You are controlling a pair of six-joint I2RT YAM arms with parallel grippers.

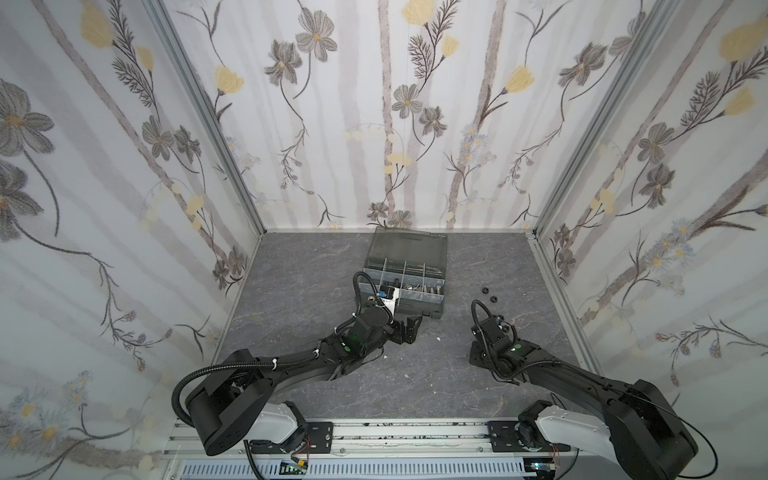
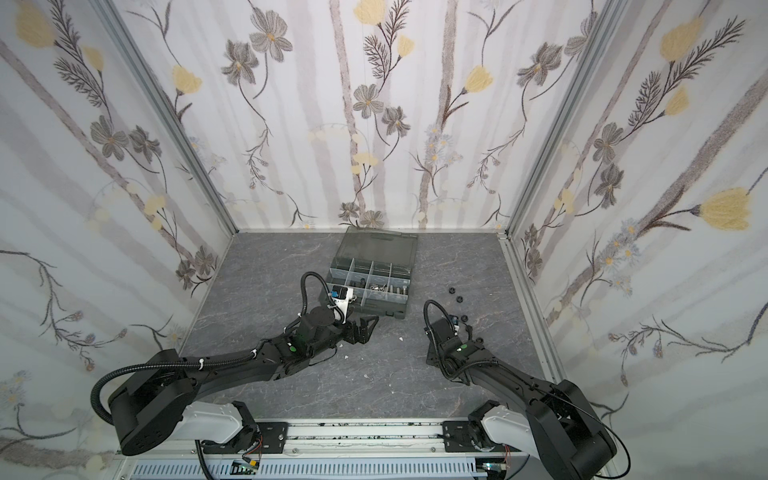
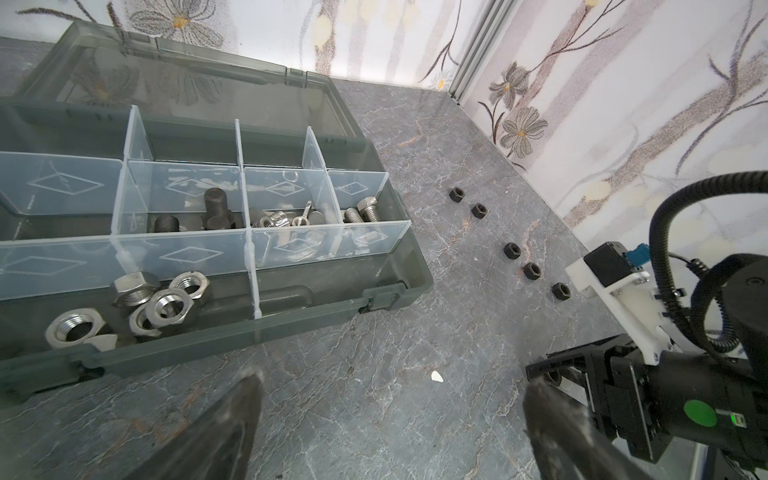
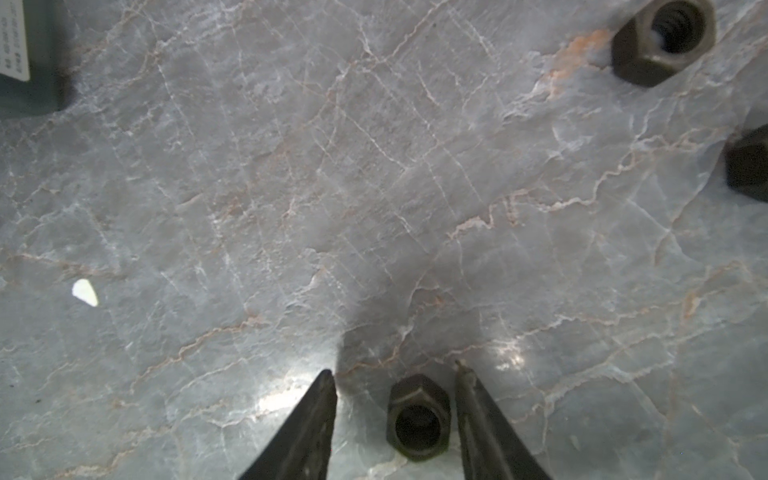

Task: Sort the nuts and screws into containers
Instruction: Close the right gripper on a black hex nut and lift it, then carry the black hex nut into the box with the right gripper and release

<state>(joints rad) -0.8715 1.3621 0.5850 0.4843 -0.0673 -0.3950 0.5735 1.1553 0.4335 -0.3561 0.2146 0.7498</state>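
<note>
My right end effector (image 4: pixel 394 370) stood narrowed around one black nut (image 4: pixel 419 415) lying on the grey marbled desk (image 4: pixel 291 166). Only my right wrist view showed this. A sliver of desk was visible on each side between nut and finger, so nothing was gripped. In both top views my own wrist hid those fingertips. The same wrist view caught two more loose nuts (image 4: pixel 665 39) farther off and just a corner of the organizer case (image 4: pixel 29 83).

My left end effector (image 3: pixel 395 376) was spread wide and held nothing. It hovered over bare desk just in front of the case's near wall (image 3: pixel 249 332). My left wrist view alone showed what lay inside the case. There were silver nuts (image 3: pixel 166 299) in a front compartment and black screws (image 3: pixel 216 210) in a middle one. Beside those, in separate compartments, were wing nuts (image 3: pixel 291 218) and silver screws (image 3: pixel 361 214). That view also showed five black nuts in a loose line (image 3: pixel 512 250) on the desk beside the case, toward my right arm.

In a top view only a few of them showed, as dark specks (image 1: pixel 484 289), and the contents were mere glints. Both top views did show the smoky lid (image 1: pixel 409 245) tipped back toward the rear wall.
</note>
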